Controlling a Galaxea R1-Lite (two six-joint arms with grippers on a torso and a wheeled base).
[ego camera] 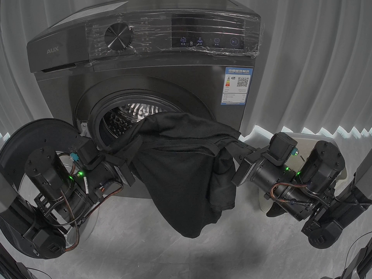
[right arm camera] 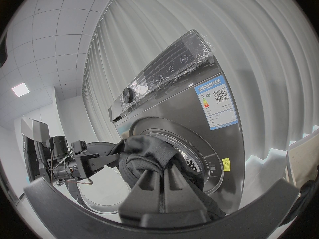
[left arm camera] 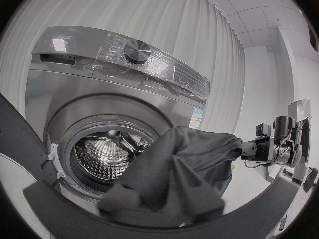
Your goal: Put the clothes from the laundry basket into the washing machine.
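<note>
A large black garment hangs stretched between both grippers in front of the grey washing machine. Its upper edge lies across the lower part of the open drum mouth, and its bottom hangs free above the floor. My left gripper holds the garment's left end, its fingers buried in cloth. My right gripper is shut on the right end, the fingers pressed together over black fabric. The pale laundry basket stands on the floor behind my right arm.
The round machine door is swung open to the left, right behind my left arm. White curtains hang behind the machine. The steel drum shows nothing inside. The grey floor in front is bare.
</note>
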